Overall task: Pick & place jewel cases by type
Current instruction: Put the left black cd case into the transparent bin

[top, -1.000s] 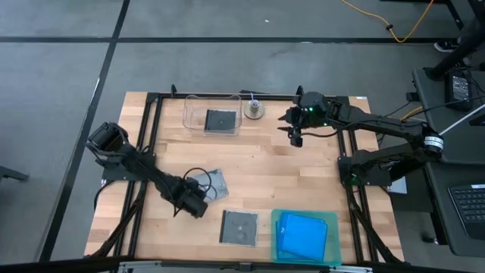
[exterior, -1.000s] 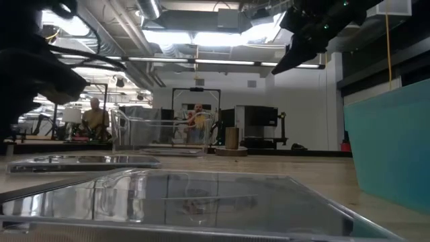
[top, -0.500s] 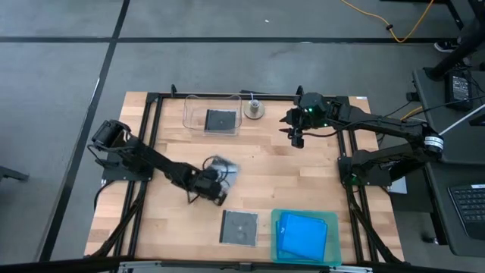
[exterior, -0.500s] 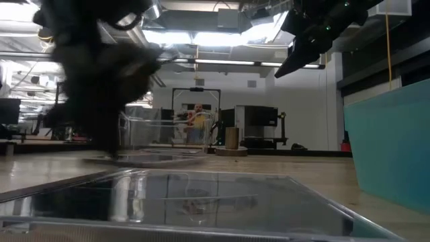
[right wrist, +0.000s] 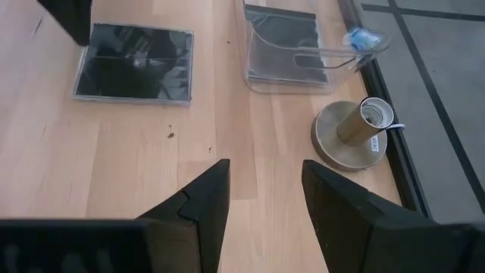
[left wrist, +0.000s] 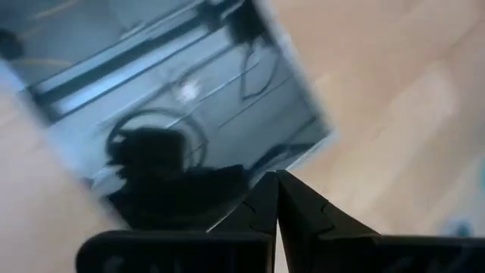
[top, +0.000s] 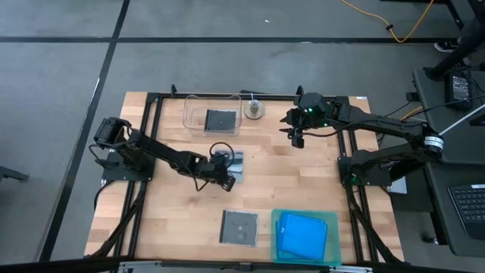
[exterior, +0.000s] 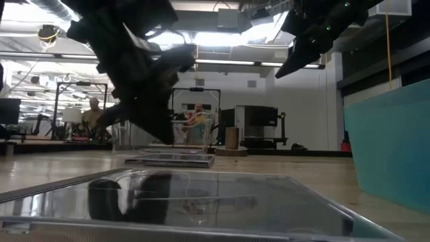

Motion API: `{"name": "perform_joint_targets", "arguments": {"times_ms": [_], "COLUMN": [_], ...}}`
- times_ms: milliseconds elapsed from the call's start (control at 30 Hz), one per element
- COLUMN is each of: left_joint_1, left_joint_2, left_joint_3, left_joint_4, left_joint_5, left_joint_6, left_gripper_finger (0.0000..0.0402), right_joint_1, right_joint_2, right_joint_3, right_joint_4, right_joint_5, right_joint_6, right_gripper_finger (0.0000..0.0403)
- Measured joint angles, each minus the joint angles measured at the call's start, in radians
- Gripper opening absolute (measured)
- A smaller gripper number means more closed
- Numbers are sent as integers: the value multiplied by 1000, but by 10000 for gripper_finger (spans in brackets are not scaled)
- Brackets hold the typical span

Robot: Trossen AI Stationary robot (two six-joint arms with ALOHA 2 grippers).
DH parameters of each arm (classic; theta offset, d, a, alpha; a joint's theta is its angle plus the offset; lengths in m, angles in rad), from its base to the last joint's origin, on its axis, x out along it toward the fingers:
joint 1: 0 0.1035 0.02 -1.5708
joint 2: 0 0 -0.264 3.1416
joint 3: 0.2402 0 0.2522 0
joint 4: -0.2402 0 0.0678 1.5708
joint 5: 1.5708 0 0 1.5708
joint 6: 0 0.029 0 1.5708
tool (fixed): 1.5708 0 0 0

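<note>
The left tool (top: 225, 178) is shut tight, holding nothing, right by a dark square case (top: 232, 164) lying flat on the wooden bench (top: 303, 182). It may be touching the case; I cannot tell. Behind it, a clear plastic tub (top: 213, 114) holds one dark square case (top: 220, 120). Another dark square case (top: 239, 227) lies near the front. Next, a teal tray (top: 305, 237) holds flat, bright blue cases (top: 301, 233). The right tool (top: 296, 137) hangs partly open and holds nothing.
</note>
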Motion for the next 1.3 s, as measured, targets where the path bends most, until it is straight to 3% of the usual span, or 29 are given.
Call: {"name": "perform_joint_targets", "arguments": {"times_ms": [167, 500, 967, 1300], "left_joint_1": [11, 9, 10, 17], "left_joint_2": [0, -1, -8, -7], "left_joint_3": [0, 0, 6, 5], "left_joint_4": [-106, -165, -541, -526], "left_joint_5": [40, 77, -4, 14], "left_joint_6": [-5, 26, 24, 274], "left_gripper_finger": [1, 2, 1, 1], "right_joint_1": [0, 0, 0, 0], "right_joint_2": [0, 50, 94, 94], "right_joint_3": [0, 0, 0, 0], "right_joint_4": [-25, 1, 9, 40], "right_joint_5": [0, -1, -71, -106], "right_joint_6": [0, -30, -32, -50], "right_gripper_finger": [169, 169, 169, 169]}}
